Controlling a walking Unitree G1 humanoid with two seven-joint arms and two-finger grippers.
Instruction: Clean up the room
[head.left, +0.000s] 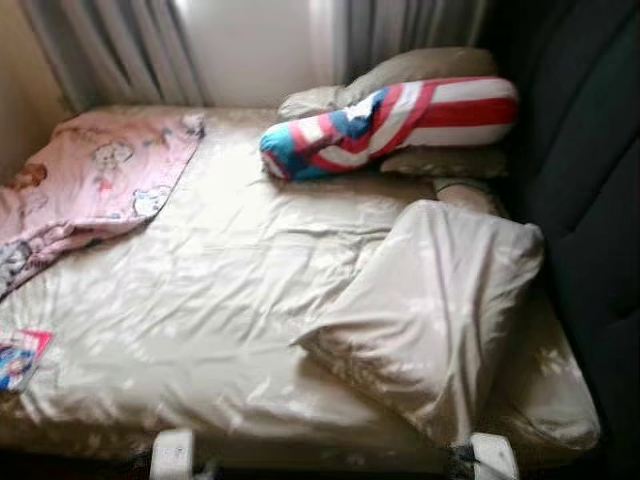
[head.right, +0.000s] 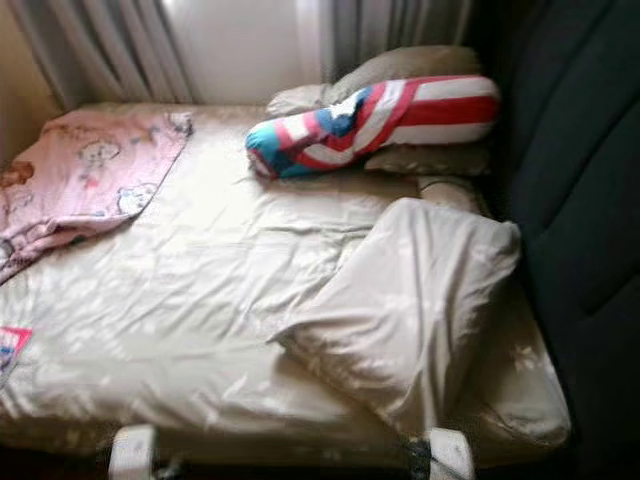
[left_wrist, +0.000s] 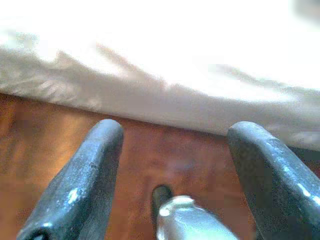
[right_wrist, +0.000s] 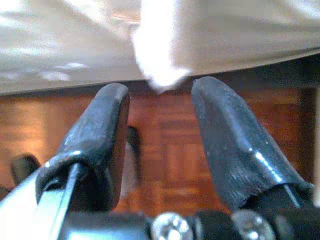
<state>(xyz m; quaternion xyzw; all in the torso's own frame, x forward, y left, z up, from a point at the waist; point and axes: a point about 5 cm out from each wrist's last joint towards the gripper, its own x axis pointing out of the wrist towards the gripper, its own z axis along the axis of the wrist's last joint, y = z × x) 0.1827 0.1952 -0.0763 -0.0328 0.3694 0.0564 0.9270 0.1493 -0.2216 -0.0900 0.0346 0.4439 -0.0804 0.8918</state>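
Right gripper hung with its fingers apart, holding nothing, below the bed's near edge. Beige pillow lay bunched at the near right corner — soft, light, probably best pinched at its hanging corner.

We note the bed sheet is pale cream-beige with a faint tone-on-tone leaf print, and the rumpled pillow lying on it near the dark navy headboard wears the same cream fabric. Farther up the sheet lies a bolster striped red and white with a blue, star-marked end, backed by plain beige pillows; at the sheet's far corner is a pink blanket printed with cartoon figures. Grey curtains hang beyond the sheet, our black fingers show over reddish-brown parquet floor, and a small pink-and-blue printed packet sits at the sheet's near edge.
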